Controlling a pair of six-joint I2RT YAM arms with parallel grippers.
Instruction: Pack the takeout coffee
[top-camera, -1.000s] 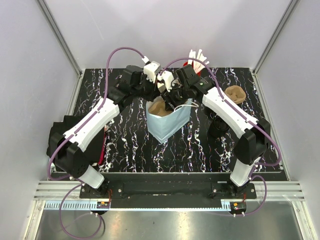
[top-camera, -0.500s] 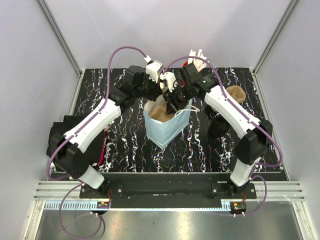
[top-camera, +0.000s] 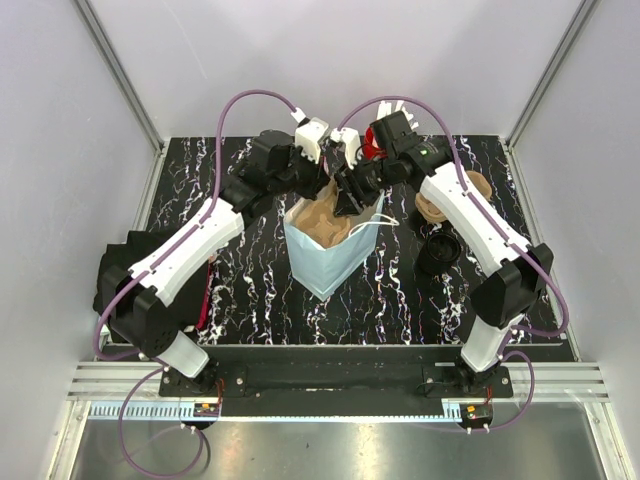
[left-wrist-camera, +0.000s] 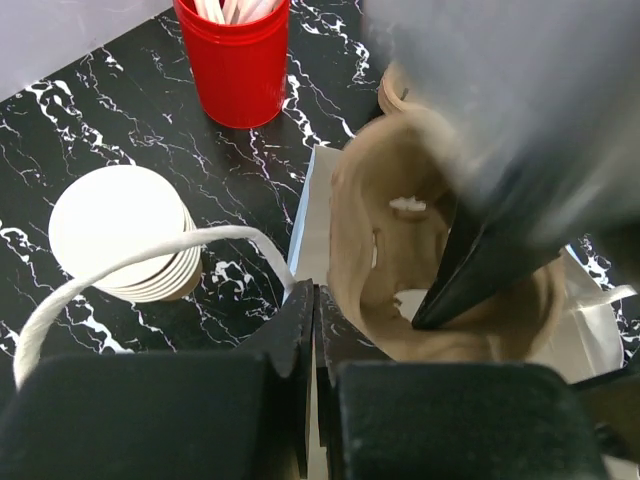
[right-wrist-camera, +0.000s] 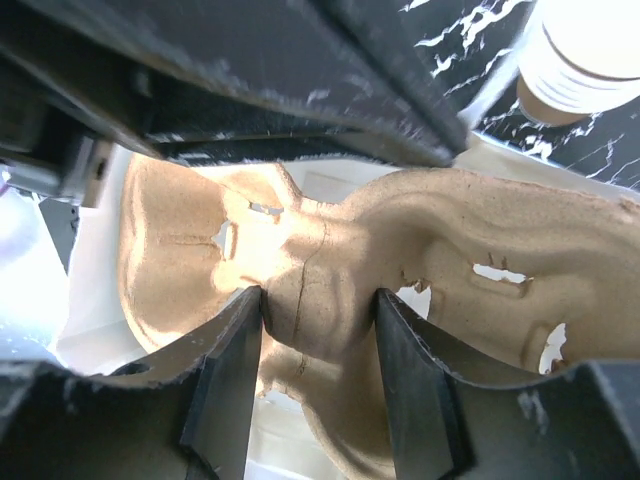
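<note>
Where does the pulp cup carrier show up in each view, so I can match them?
Top external: carrier at centre, in the mouth of the bag.
Left wrist: centre-right, inside the bag.
Right wrist: fills the middle, pinched by the right gripper.
Shared landmark: the bag around it, whose white inside shows at the left in the right wrist view.

Shows the left gripper (left-wrist-camera: 315, 335) at bottom centre, fingers pressed together on the rim of a white bag (left-wrist-camera: 303, 215) — cord handle (left-wrist-camera: 150, 255) looping left. Shows a brown pulp carrier (left-wrist-camera: 385, 250) inside, a dark blurred finger (left-wrist-camera: 480, 250) poking into it; beyond, a red cup (left-wrist-camera: 235, 65) of white sticks and a cup stack (left-wrist-camera: 120, 235).
</note>
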